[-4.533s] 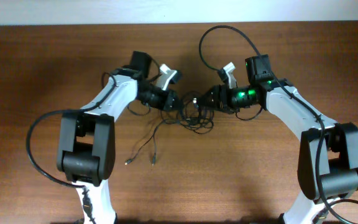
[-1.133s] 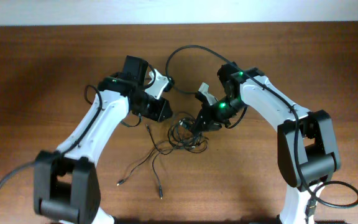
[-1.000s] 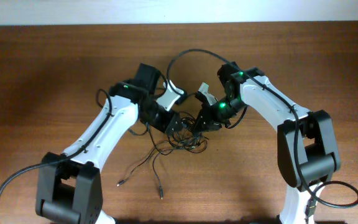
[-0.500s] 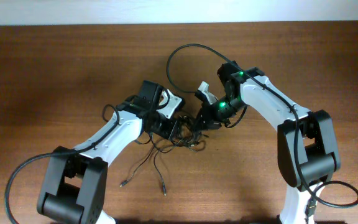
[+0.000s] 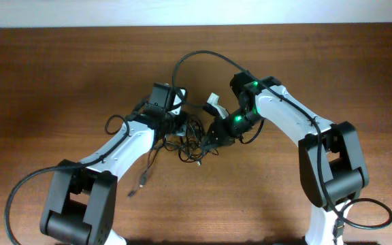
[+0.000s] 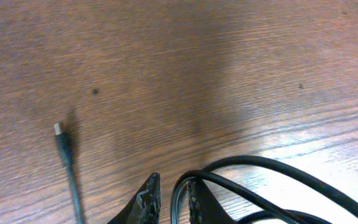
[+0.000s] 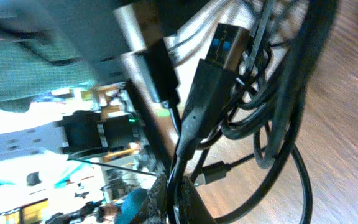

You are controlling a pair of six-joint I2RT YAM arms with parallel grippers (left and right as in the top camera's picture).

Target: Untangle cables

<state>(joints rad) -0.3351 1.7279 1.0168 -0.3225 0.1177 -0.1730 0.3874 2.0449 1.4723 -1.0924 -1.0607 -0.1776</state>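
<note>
Loose tail: small plug end (image 5: 143, 178) of one cable lies nearest me on the brown wooden table (image 5: 46, 82), dragged closer to the heap than half a second ago.
Cables: thin black cables (image 5: 190, 141) sit bunched in one knot between the arms, mid-table.
Right gripper: right gripper (image 7: 169, 200) has its fingers together, clamped on the cable below a black USB plug with blue insert (image 7: 219, 53).
Left gripper: left gripper (image 6: 174, 198) has drawn back to the left and has a cable loop between its part-open fingers.
Meaning: only the right arm seems to have hold. Pulling apart looks next; nothing freed yet.
</note>
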